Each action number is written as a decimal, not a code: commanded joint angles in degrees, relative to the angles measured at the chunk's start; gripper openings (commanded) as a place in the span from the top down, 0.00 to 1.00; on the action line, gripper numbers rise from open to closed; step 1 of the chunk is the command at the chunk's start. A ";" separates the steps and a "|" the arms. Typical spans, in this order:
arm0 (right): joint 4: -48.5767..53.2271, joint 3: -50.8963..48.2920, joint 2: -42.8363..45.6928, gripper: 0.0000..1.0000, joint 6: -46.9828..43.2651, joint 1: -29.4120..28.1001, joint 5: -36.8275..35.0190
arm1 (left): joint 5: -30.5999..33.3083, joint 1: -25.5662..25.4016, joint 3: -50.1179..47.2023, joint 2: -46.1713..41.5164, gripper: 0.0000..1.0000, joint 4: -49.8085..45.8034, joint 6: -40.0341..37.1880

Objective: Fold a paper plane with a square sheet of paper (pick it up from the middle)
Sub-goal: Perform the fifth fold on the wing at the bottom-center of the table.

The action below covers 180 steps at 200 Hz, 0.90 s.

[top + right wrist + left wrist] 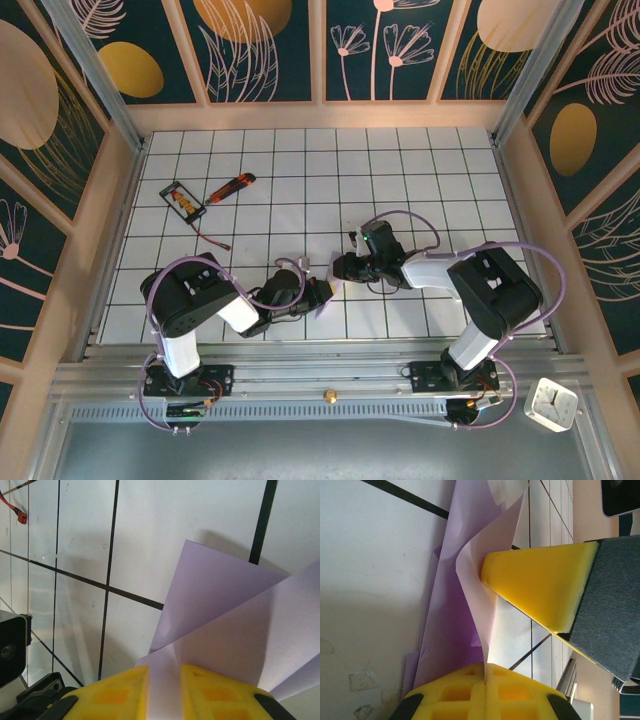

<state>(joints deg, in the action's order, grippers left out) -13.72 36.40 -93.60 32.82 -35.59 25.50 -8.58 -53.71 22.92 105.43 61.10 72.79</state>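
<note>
The pale lavender paper [451,611] is partly folded, with creased flaps lying on the white grid table. My left gripper [485,676] is shut on an upright edge of it, the sheet pinched in the seam between the yellow fingers. In the top view both grippers meet at the front middle of the table, the left gripper [318,295] just below-left of the right gripper [340,268], with a sliver of paper [329,287] between them. My right gripper [164,692] stands narrowly open, and a strip of paper [235,630] fills the gap between its fingers. One right fingertip [492,572] touches the raised flap.
A small black-framed card [183,200] and a red-orange utility knife [230,187] lie at the back left, with a thin red-tipped wire [215,238] just in front of them. A white clock [552,403] sits off the table at the front right.
</note>
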 commanded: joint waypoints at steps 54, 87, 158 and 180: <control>0.36 0.23 -2.16 0.76 -2.40 0.71 -1.77 | 0.07 0.36 -0.13 1.17 1.00 -2.20 1.46; 0.49 0.34 -3.05 0.76 -2.87 0.99 -1.85 | 0.12 0.33 -0.16 1.27 1.00 -2.82 1.76; 3.18 0.81 -5.32 0.77 -3.40 1.38 -2.12 | -0.22 0.32 0.73 1.27 1.00 -5.14 1.60; 4.32 1.34 -5.93 0.78 -3.63 1.32 -2.47 | -0.25 0.36 0.77 1.04 1.00 -5.37 1.58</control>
<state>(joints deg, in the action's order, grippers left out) -13.08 37.36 -96.07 31.38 -34.76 26.39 -9.06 -53.71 23.38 105.49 59.90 74.06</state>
